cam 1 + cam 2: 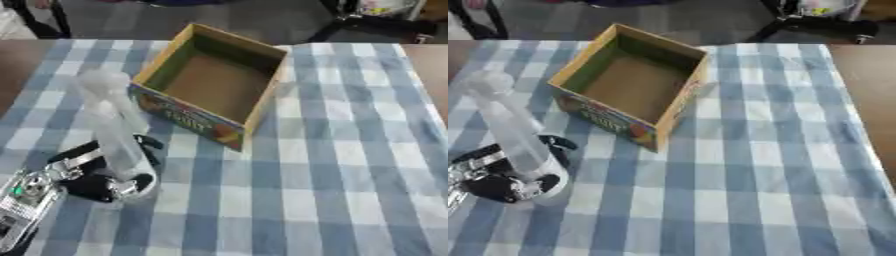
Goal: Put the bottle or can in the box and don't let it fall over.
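The left robot hand [92, 172] comes in from 8 o'clock and has its fingers curled round the lower part of a clear bottle [112, 125], grasping it. The bottle stands upright on the table [332, 165], which carries a blue-and-white checked cloth [350, 200]. The open box [214, 80] sits at about 1 o'clock from the bottle, just beside it, with nothing inside.

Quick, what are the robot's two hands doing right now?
Left hand: fingers curled round the lower part of the clear bottle, which stands beside the open box.
Right hand: not in view.
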You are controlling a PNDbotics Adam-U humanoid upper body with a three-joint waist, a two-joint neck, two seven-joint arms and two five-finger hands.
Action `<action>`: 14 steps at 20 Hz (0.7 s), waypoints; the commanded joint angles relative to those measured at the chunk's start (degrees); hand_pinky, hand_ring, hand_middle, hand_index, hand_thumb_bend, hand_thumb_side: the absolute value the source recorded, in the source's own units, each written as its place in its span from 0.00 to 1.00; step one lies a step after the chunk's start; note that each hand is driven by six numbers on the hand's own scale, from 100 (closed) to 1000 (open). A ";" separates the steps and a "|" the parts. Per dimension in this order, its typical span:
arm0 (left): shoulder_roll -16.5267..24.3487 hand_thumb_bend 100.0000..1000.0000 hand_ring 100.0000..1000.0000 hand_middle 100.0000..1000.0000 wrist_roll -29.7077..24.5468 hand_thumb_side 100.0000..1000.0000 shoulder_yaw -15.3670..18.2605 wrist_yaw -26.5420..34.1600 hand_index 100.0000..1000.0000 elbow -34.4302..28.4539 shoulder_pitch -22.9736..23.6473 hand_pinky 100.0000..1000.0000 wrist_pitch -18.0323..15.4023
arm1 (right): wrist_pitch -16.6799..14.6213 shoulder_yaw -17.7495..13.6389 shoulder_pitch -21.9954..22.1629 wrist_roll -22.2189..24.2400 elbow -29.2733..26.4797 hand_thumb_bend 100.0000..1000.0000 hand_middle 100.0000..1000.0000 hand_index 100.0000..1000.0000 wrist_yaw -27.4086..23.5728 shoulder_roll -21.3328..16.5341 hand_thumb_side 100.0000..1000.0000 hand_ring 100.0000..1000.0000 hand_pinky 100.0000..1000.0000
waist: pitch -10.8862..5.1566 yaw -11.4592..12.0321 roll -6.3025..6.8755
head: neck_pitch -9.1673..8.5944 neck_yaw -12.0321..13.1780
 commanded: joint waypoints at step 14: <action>1.08 0.00 0.61 0.75 3.69 0.27 -0.06 -1.32 0.17 -1.46 -0.57 1.00 -2.11 | 0.35 -0.64 -0.08 -0.11 -0.19 0.00 1.00 1.00 -0.28 -0.98 0.69 0.99 0.83 | -0.67 -0.02 0.01 | -0.83 -0.07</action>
